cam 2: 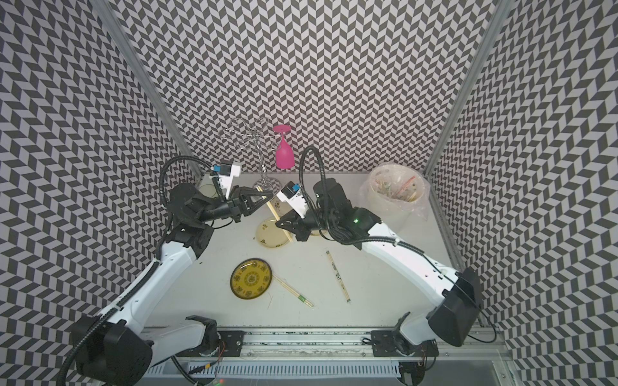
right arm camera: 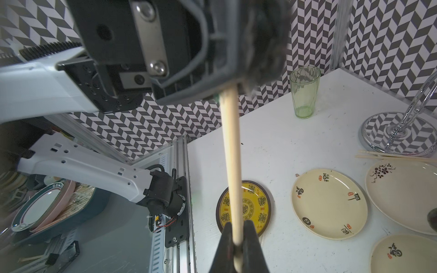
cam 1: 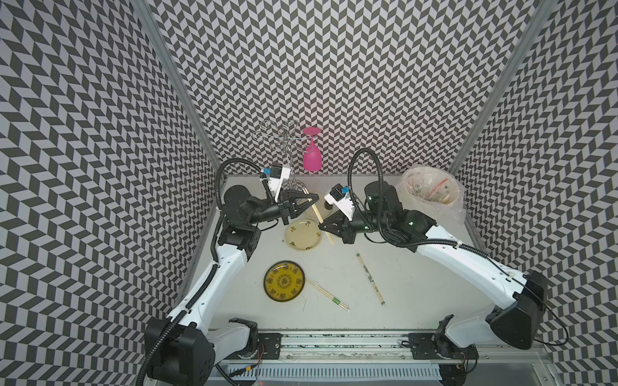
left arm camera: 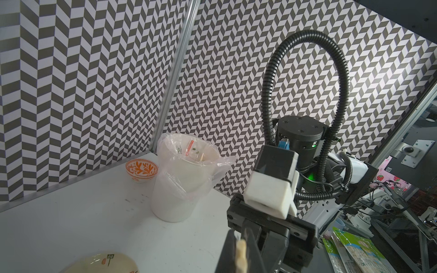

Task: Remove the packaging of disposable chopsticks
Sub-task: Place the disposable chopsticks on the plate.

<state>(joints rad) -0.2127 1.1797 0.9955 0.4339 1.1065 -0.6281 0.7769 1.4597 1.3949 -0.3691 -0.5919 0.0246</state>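
A pair of pale disposable chopsticks [cam 1: 317,214] hangs slanted above the cream plate [cam 1: 303,234], held at both ends. My left gripper [cam 1: 312,199] is shut on its far end, seen as a pale tip between the fingers [left arm camera: 230,255]. My right gripper [right arm camera: 237,236] is shut on the near part of the same stick [right arm camera: 233,153]. A scrap of green [right arm camera: 217,98] shows at the left gripper's end, and I cannot tell whether packaging still covers the stick. On the table lie two wrapped pairs, one with black-and-white prints [cam 1: 369,279] and one with a green band [cam 1: 329,295].
A yellow plate [cam 1: 284,281] sits near the front. A bag-lined white bin [cam 1: 431,197] with scraps stands at the back right. A wire rack [cam 1: 284,137] holds a pink glass [cam 1: 312,153] at the back. Bare chopsticks [right arm camera: 390,156], a green tumbler [right arm camera: 304,92] and an orange bowl [left arm camera: 141,169] are nearby.
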